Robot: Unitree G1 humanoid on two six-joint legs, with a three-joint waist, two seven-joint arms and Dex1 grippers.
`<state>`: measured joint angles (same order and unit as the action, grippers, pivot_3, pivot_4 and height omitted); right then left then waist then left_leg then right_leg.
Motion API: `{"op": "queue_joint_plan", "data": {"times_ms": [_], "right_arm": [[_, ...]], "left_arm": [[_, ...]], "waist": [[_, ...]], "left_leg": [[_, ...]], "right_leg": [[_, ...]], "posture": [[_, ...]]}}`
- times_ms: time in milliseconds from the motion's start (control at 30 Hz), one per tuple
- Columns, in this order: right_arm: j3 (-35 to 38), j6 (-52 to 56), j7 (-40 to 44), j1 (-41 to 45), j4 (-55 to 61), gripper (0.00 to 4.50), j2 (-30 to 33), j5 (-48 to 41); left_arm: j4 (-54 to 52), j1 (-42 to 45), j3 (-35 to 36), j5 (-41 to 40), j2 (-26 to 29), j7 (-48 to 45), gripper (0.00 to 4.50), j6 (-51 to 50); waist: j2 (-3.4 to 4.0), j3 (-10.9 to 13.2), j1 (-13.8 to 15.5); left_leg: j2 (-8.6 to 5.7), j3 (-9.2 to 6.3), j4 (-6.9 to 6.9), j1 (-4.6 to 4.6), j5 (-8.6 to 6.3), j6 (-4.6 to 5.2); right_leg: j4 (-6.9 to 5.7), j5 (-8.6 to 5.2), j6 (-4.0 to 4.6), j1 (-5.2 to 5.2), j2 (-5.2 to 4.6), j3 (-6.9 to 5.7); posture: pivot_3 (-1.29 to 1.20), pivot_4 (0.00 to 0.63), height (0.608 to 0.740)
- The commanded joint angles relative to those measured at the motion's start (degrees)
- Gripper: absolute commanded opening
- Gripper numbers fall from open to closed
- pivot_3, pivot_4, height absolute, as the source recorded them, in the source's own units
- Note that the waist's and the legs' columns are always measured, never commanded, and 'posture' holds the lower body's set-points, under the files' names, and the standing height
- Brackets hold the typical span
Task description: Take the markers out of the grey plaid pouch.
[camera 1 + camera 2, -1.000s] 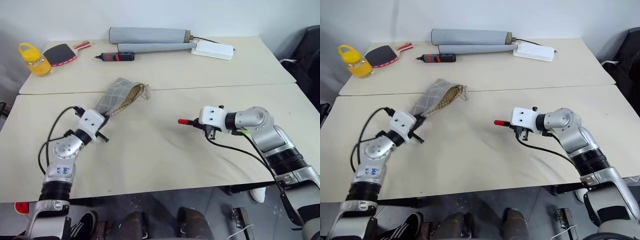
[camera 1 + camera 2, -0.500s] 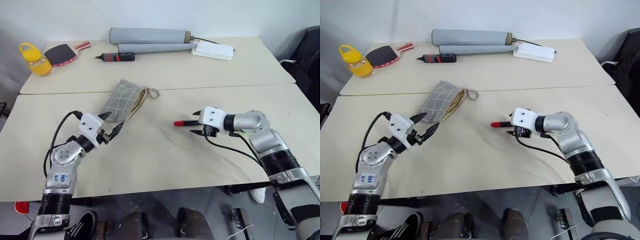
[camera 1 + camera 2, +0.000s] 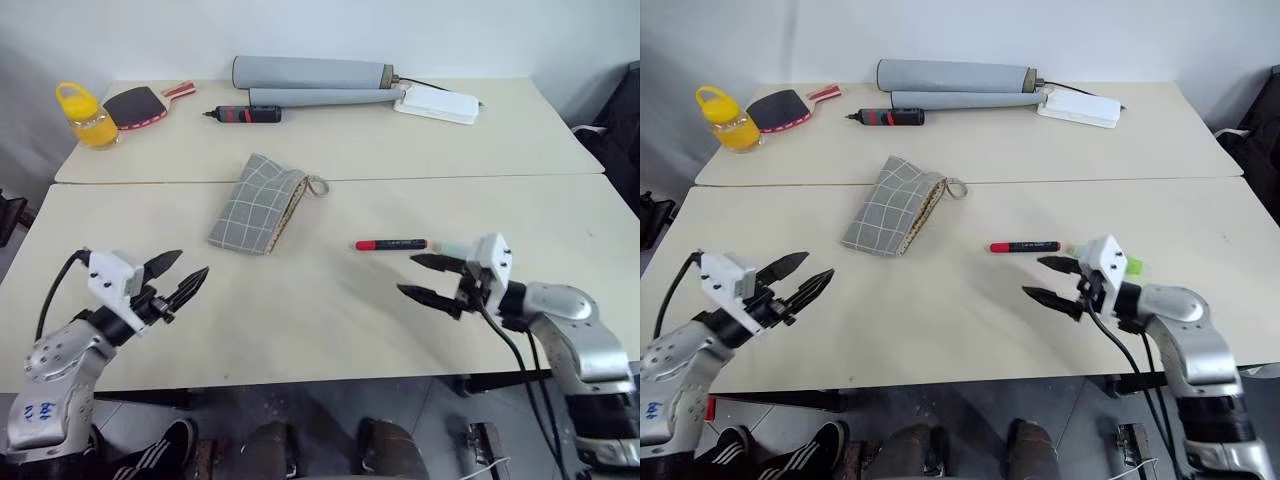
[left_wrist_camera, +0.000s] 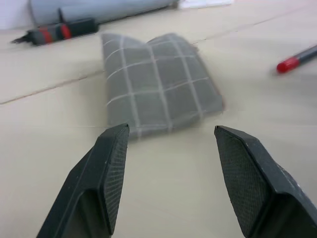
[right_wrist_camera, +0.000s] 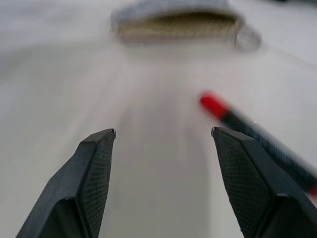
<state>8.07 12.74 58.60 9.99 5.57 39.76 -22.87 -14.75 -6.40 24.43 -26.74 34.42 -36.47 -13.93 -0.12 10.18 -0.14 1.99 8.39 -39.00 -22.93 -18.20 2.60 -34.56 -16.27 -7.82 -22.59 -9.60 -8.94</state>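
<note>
The grey plaid pouch (image 3: 255,200) lies flat on the near table, its tan-lined mouth and metal ring (image 3: 320,186) facing right. To its right the red marker (image 3: 392,244), with its black end, rests on the table. Just past it a pale green marker (image 3: 1132,265) lies partly hidden behind my right hand. My left gripper (image 3: 190,265) is open and empty near the front left edge, well short of the pouch (image 4: 158,84). Empty too, my right gripper (image 3: 407,274) stands open a little nearer than the red marker (image 5: 247,129).
Along the far table lie two long grey rolled tubes (image 3: 310,72), a black-and-red tool (image 3: 245,114), a white box (image 3: 435,102), a red-handled paddle (image 3: 135,103) and a yellow bottle (image 3: 85,115). A seam (image 3: 450,177) runs between the two tables.
Both grippers opened and drew back toward the table's near edge. The left one let go of the pouch, which now lies flat. The right one released the red marker onto the table.
</note>
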Motion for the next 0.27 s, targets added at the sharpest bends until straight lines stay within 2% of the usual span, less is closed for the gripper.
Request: {"op": "queue_joint_plan", "data": {"times_ms": [33,133,267], "right_arm": [[5.7,-6.8,-5.3,-1.8,-3.7,3.23,0.1,3.2],[8.8,-9.0,-6.8,-4.6,-5.3,3.23,-1.3,1.8],[11.5,-12.4,-5.0,-9.3,-8.0,3.23,1.2,2.7]], "left_arm": [[1.4,-2.8,3.2,0.9,0.4,-1.1,2.93,3.5],[3.0,-4.1,4.1,1.1,-0.1,-1.2,2.93,5.3],[7.1,-6.3,5.6,2.0,-0.1,-2.8,2.93,9.5]], "waist": [[0.0,0.0,0.0],[0.0,0.0,0.1],[0.02,0.0,0.1]], "left_leg": [[0.01,0.01,0.0,0.02,0.0,0.0],[0.03,0.02,0.01,0.04,-0.02,-0.03],[0.04,0.0,0.05,0.06,-0.06,-0.07]], "right_leg": [[0.0,0.0,0.02,0.0,0.0,0.02],[-0.1,-0.01,0.05,-0.05,-0.01,0.04],[-0.17,-0.01,0.05,-0.06,-0.01,0.02]], "posture": [[0.0,0.15,0.74],[0.0,0.15,0.74],[0.0,0.15,0.74]]}}
